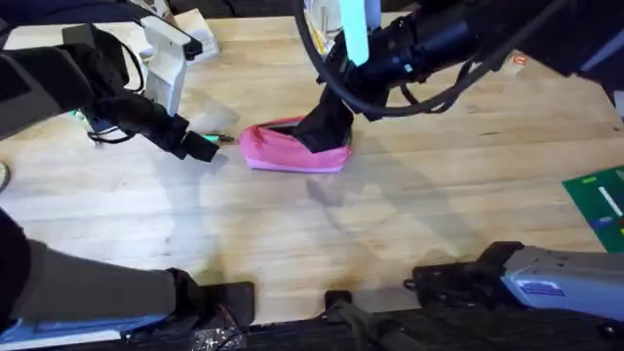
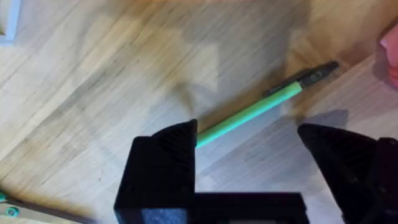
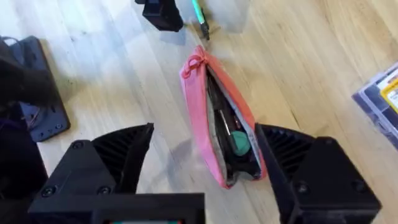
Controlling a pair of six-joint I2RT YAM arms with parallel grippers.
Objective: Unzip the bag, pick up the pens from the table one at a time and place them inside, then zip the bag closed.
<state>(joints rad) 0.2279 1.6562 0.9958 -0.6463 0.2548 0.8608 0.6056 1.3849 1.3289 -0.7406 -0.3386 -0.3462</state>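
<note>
Left end effector [image 2: 249, 140], fingers spread, hovers over a green pen [image 2: 261, 107] lying on the desk [image 1: 409, 224] beside the unzipped bag [image 1: 292, 151], near mid-desk; right end effector [image 3: 205, 155] spread above it, so bagging and zipping remain.

A long, soft pink fabric pouch [image 3: 214, 118] lies unzipped on the pale plank wooden bench [image 1: 390, 205], dark pens visible in its gaping mouth. A thin mint-green pen with dark tip [image 2: 261, 106] lies flat just beside it.
</note>
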